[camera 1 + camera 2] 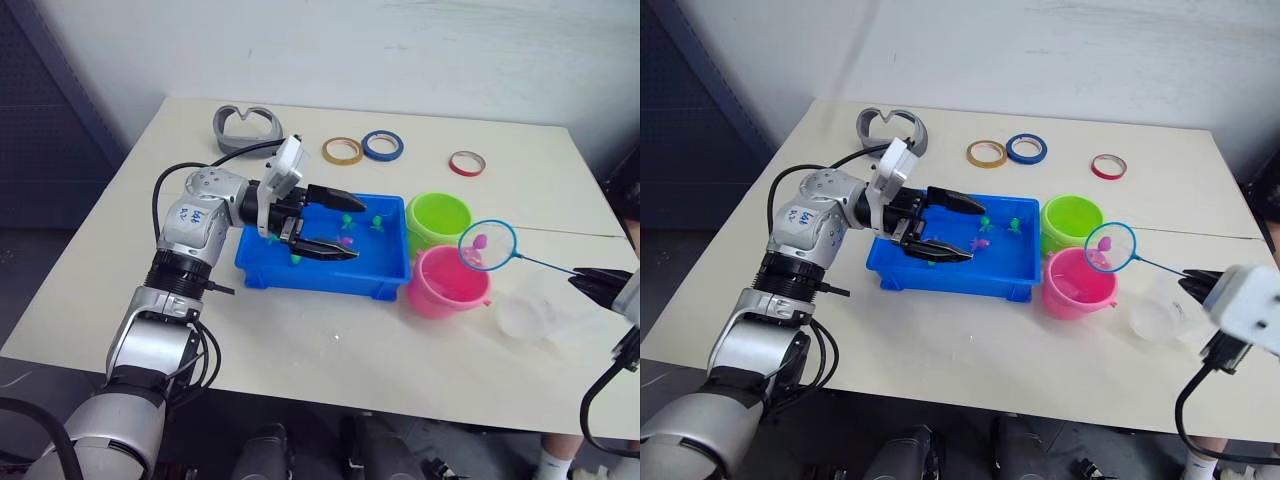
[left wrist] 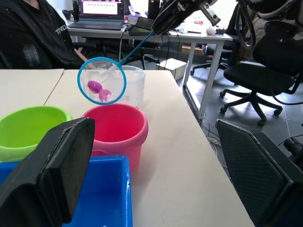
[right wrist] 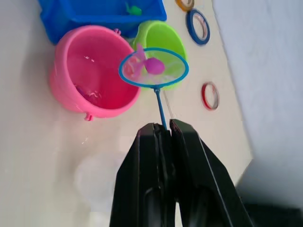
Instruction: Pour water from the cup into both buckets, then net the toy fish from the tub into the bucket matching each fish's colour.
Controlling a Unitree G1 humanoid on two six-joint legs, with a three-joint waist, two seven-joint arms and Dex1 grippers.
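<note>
My right gripper (image 3: 162, 126) is shut on the thin handle of the net (image 1: 487, 245). Its blue hoop hangs just above the pink bucket (image 1: 447, 283) and holds one magenta toy fish (image 2: 98, 89). The green bucket (image 1: 438, 218) stands right behind the pink one. Both are beside the right end of the blue tub (image 1: 320, 272), where green fish (image 1: 378, 222) and a pink fish (image 1: 346, 240) lie. My left gripper (image 1: 360, 229) hovers open over the tub's middle, holding nothing. The clear cup (image 1: 540, 305) stands right of the pink bucket, under the net's handle.
A yellow tape ring (image 1: 342, 151), a blue one (image 1: 382, 146) and a red one (image 1: 467, 163) lie at the back of the white table, with a grey curved object (image 1: 245, 127) at back left. Beyond the table's right edge are an office chair (image 2: 255, 80) and a seated person (image 2: 33, 38).
</note>
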